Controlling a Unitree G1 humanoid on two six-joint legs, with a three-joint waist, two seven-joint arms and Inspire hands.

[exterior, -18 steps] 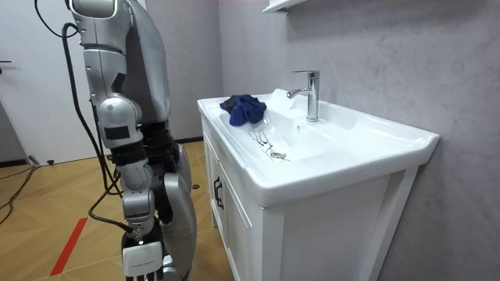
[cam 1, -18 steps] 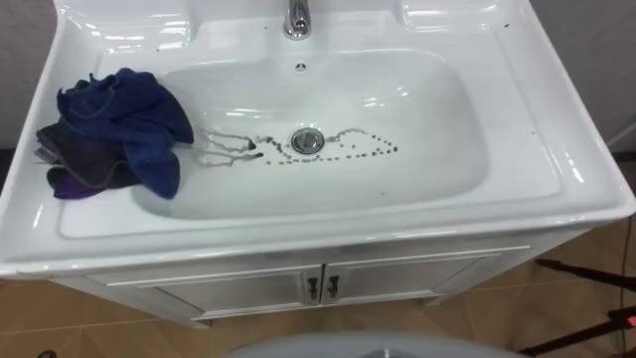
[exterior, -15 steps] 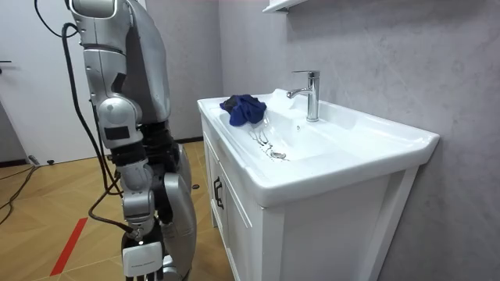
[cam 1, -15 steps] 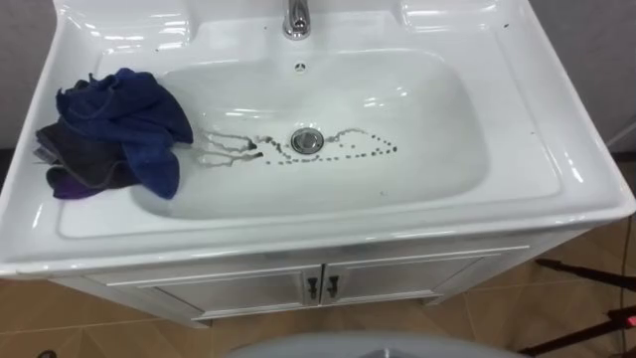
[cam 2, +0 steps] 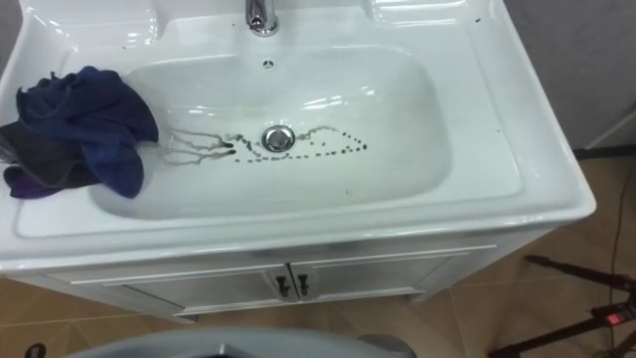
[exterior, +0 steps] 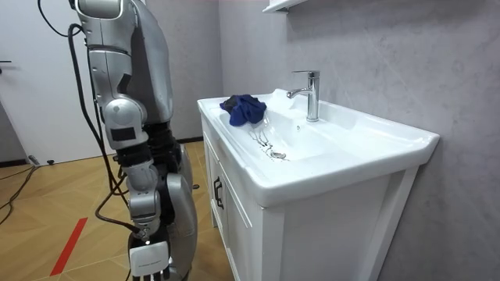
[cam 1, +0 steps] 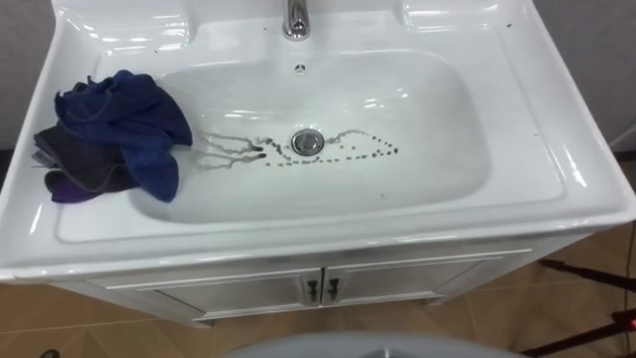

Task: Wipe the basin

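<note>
Grey-walled washroom with a wood-pattern floor (exterior: 47, 195). White basin (cam 1: 556, 169) on a white cabinet (cam 1: 397, 280), chrome tap (cam 1: 296, 18) at top centre of the eye views. Dark blue cloth (cam 1: 124, 124) bunched on the rim at left of frame, one fold drooping into the bowl, grey cloth (cam 1: 75, 164) under it. Drain (cam 1: 308, 140) mid-bowl, dark specks (cam 1: 353, 154) trailing to its right, thin grey streaks (cam 1: 224, 149) to its left, reaching toward the blue fold. Standing before the cabinet at the room view's left, right hand (exterior: 148, 259) hanging low at the bottom edge, well apart from the cloth; open or closed, cannot tell.
</note>
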